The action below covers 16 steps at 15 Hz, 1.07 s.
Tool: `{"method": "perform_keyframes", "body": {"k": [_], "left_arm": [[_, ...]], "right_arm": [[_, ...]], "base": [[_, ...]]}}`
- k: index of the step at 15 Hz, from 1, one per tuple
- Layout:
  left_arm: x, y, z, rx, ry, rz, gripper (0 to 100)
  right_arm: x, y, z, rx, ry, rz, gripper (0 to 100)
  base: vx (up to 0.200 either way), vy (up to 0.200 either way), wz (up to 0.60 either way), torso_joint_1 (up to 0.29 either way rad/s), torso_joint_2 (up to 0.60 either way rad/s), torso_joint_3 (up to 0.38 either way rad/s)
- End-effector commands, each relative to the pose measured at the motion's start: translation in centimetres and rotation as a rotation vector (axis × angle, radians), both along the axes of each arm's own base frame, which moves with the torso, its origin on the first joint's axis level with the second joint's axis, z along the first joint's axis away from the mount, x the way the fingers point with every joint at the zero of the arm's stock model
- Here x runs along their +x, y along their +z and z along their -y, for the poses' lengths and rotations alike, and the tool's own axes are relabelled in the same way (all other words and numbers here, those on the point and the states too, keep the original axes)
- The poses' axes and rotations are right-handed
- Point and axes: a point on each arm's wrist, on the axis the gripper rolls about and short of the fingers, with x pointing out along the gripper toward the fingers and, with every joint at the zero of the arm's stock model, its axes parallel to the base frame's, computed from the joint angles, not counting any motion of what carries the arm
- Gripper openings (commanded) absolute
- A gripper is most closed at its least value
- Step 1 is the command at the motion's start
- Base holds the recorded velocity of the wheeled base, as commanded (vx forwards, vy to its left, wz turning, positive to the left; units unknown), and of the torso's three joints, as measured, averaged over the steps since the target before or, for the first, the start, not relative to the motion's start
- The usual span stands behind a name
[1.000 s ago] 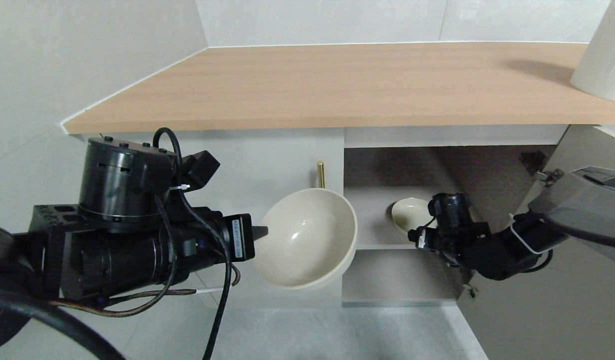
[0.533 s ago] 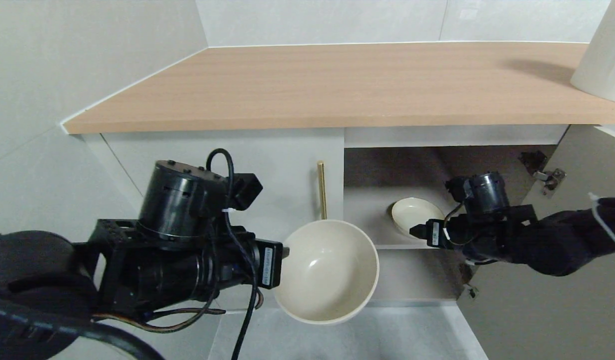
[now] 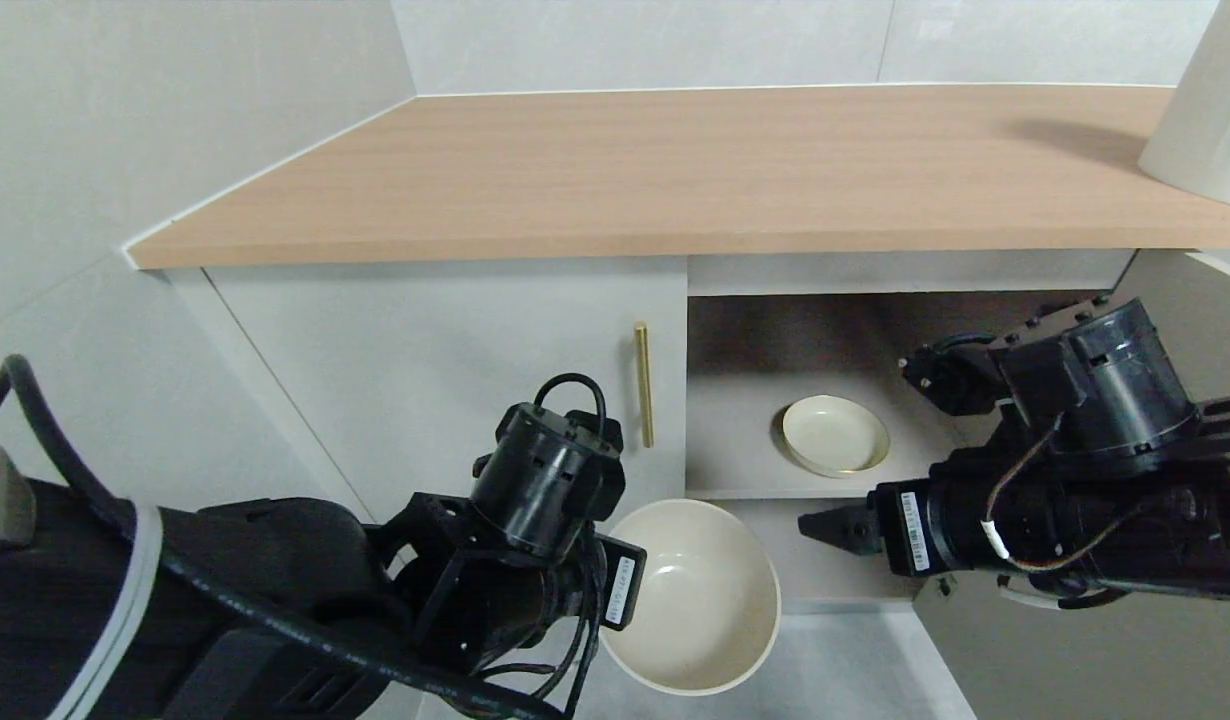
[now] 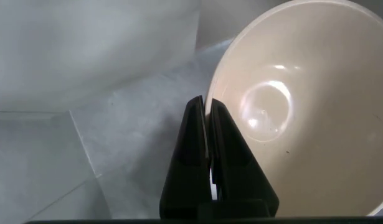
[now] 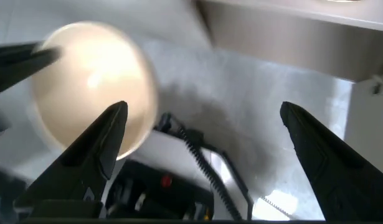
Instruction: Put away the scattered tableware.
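below the long pale wooden counter [image 3: 675, 170], the white cabinet's open shelf [image 3: 735, 455] carries a small cream saucer [image 3: 835, 435]. the large glossy cream bowl [image 3: 700, 600] hangs low before the closed door, its rim pinched by the left claw [image 4: 207, 109]. it is probably stiff, slick and breakable, so a rim hold suits it. the right claw [image 5: 202, 109] is spread wide and empty, near the bowl.
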Motion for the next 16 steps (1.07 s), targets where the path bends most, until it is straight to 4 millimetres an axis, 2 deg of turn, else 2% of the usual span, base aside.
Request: {"method": "perform_keyframes", "body": {"k": [1,5,10,11,16], "left_arm": [[-0.6,0.3,0.4,0.003,-0.009,0.018,0],[-1.9,1.5,0.8,-0.009,-0.019,0.064,0],[-2.9,2.3,0.9,-0.024,-0.043,0.081,0],[-2.9,2.3,0.9,-0.024,-0.043,0.081,0],[-2.9,2.3,0.9,-0.025,-0.042,0.081,0]], "right_arm": [[-0.7,-1.0,-1.1,-0.027,0.047,-0.027,100],[0.0,-3.9,-3.0,-0.100,0.065,-0.098,100],[0.5,-4.5,-3.4,-0.112,0.056,-0.108,100],[0.5,-4.5,-3.5,-0.111,0.051,-0.102,0],[0.6,-4.4,-3.5,-0.096,0.044,-0.090,0]], "base": [[0.000,0.000,0.00,0.000,0.00,0.000],[0.000,0.000,0.00,0.000,0.00,0.000],[0.000,0.000,0.00,0.000,0.00,0.000],[0.000,0.000,0.00,0.000,0.00,0.000],[0.000,0.000,0.00,0.000,0.00,0.000]]}}
